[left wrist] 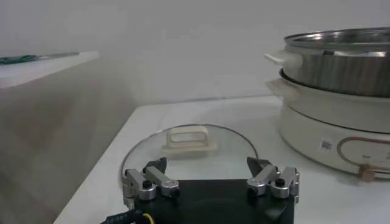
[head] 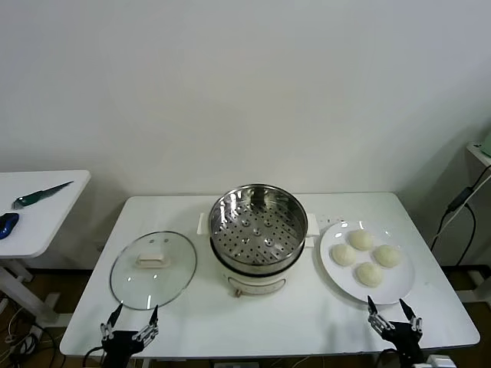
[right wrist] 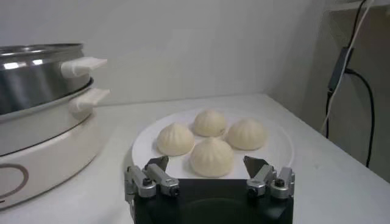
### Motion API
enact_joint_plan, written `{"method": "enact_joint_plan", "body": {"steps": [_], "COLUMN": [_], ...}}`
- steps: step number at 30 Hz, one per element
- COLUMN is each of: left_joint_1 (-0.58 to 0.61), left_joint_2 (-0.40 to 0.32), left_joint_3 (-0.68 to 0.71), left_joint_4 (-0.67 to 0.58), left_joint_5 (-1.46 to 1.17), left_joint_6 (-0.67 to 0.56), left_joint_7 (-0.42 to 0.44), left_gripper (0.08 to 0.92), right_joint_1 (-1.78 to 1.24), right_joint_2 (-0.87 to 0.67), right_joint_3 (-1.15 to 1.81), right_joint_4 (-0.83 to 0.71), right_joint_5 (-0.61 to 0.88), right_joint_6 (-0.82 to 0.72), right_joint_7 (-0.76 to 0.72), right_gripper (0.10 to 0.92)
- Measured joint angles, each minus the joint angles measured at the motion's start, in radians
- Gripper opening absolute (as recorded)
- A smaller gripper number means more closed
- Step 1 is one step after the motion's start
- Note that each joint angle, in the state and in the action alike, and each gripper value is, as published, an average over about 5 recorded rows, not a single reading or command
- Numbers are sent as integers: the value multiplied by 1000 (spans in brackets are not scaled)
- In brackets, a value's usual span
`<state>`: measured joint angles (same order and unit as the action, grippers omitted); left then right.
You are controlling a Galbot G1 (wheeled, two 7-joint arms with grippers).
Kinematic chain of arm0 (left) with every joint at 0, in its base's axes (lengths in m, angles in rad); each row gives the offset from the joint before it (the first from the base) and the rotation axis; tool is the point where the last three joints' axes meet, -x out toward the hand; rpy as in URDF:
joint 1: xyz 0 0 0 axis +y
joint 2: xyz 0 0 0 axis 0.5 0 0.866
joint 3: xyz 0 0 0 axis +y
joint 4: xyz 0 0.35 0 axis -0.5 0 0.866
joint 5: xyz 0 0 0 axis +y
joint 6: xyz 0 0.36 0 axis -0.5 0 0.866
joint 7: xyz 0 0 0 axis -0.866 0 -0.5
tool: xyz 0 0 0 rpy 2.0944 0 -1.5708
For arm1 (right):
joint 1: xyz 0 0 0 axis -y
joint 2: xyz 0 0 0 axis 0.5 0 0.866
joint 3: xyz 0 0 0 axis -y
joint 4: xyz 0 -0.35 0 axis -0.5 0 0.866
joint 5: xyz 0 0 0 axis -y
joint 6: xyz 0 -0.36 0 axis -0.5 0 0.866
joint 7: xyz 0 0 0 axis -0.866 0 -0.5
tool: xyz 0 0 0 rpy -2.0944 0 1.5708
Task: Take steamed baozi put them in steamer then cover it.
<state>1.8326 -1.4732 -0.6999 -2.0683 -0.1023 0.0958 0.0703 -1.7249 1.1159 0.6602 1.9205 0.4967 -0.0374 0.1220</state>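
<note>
Baozi, four small cream-white steamed dough buns (head: 365,257), domed and pleated, clustered on a flat round white plate (head: 401,289) just right of the steamer. Likely light, soft and easily dented; best taken one at a time, low across the widest part of the dome, with gentle pressure.

Steamer, round shiny steel pot with perforated insert on a cream-white electric base (head: 258,228): mid-table, uncovered, holding nothing.

Lid, round clear glass with cream handle (head: 153,269): flat on the table left of the steamer; probably heavier and breakable, best gripped by the handle.

Left gripper (head: 130,327): near table edge before the lid, jaws spread wide, holding nothing.

Right gripper (head: 394,315): near edge before the plate, jaws likewise wide, holding nothing.
</note>
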Motion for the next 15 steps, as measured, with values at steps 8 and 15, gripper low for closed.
{"method": "enact_joint_plan", "body": {"steps": [8,15], "left_joint_1": [-1,-11], "left_joint_2": [4,10], "left_joint_3": [0,4], "left_joint_4": [-8,-13], "left_joint_5": [-4,-11], "left_joint_6": [0,-5], "left_joint_7": [0,1], "left_gripper": [823,823], "right_joint_1": [226,578], "right_joint_2": [-109,-339], "right_joint_3": [-7,-156], "right_joint_4": [-70,-238], "right_joint_5": [-53,-169], "right_joint_6": [-125,-181], "right_joint_7": [-3,-212], "right_gripper": [823,823]}}
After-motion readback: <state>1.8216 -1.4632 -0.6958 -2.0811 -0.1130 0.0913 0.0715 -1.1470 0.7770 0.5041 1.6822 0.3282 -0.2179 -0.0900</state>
